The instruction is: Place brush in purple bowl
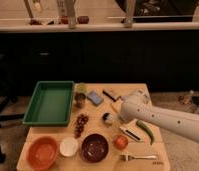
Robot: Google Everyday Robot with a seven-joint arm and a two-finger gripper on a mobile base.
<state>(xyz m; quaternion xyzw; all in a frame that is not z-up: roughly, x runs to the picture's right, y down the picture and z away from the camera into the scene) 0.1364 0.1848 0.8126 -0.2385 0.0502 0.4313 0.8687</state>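
One white arm (168, 120) reaches in from the right edge across the wooden table (48, 131), and I log its rounded end above the table's middle right. The gripper (124, 118) sits at that end, low over the table and just right of the brush's head. It is largely hidden under the arm's housing, so I cannot tell how far it is open or whether it has hold of anything. The brush (109, 118) lies on the table right of centre. Its round white head points toward the middle, and its light handle runs back and right under the arm's end. The purple bowl (95, 147) stands at the front edge, near the brush's head but apart from it; the brush lies outside it. Just left of that bowl I note a small white bowl (69, 146), and left again an orange bowl (42, 151) at the front-left corner. A round orange-red fruit (121, 142) sits just right of the purple bowl, with a silver fork (139, 157) at the front right. A green pepper (146, 131) lies beside a separate black and white tool on its right. A bunch of dark grapes (81, 124) rests behind the white bowl. A green tray (50, 102) occupies the back left. To the tray's right, along the back of the table, are a small can (81, 95), a blue-grey pad (94, 97) and a short dark block (111, 94).
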